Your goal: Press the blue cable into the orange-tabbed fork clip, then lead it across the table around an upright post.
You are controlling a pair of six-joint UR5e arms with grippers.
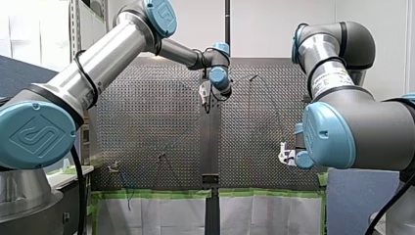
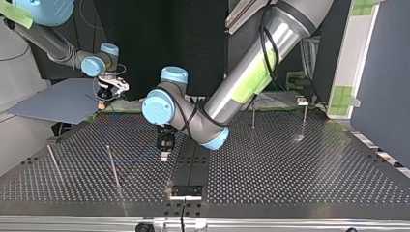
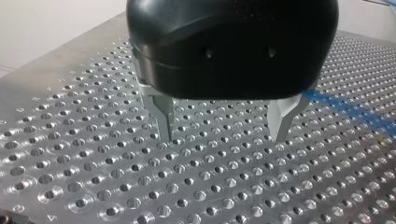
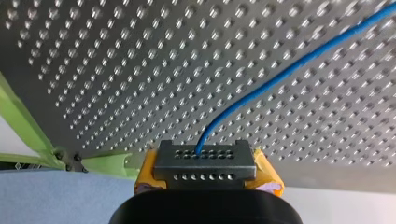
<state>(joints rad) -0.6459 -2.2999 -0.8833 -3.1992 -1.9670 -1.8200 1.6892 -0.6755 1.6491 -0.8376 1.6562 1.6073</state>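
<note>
Blue cable (image 4: 289, 70) runs out from my right gripper (image 4: 205, 159), whose yellow-padded fingers (image 4: 268, 175) are clamped together on it at the worktop's (image 3: 70, 154) green-taped edge. It then crosses the perforated surface. My left gripper (image 3: 223, 133) hangs near the worktop's middle, metal fingers (image 3: 163, 119) wide apart and empty, with the cable lying beside them.

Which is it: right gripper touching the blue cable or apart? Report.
Touching. Right wrist view: the blue cable runs into the right gripper, clamped between its yellow pads.
</note>
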